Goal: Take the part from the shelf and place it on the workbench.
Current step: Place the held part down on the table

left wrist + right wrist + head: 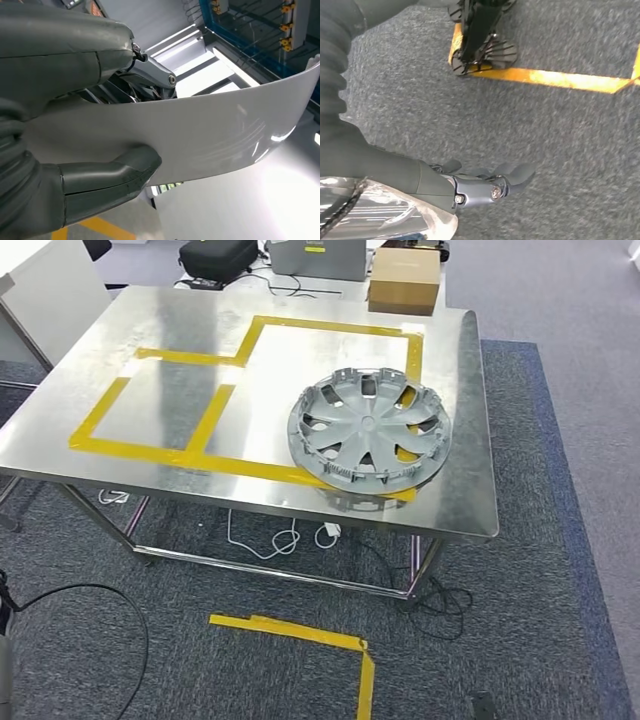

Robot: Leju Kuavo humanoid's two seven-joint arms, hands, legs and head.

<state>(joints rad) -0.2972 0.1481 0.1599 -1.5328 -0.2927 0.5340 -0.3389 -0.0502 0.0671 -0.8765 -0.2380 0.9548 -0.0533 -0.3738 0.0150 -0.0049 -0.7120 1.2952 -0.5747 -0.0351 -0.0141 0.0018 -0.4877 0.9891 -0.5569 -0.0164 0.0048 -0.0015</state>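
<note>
There was one hubcap [369, 430] on one steel table [151, 410], one cardboard box [404, 280] and one black case [217, 257] behind it, one white panel [211, 130], and two robot hands: left [86, 115], right [471, 187].

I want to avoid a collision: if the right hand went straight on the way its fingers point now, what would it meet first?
Probably nothing close: beyond the right hand lies open grey carpet. The yellow tape line sits off to the side. Depth is unclear.
</note>
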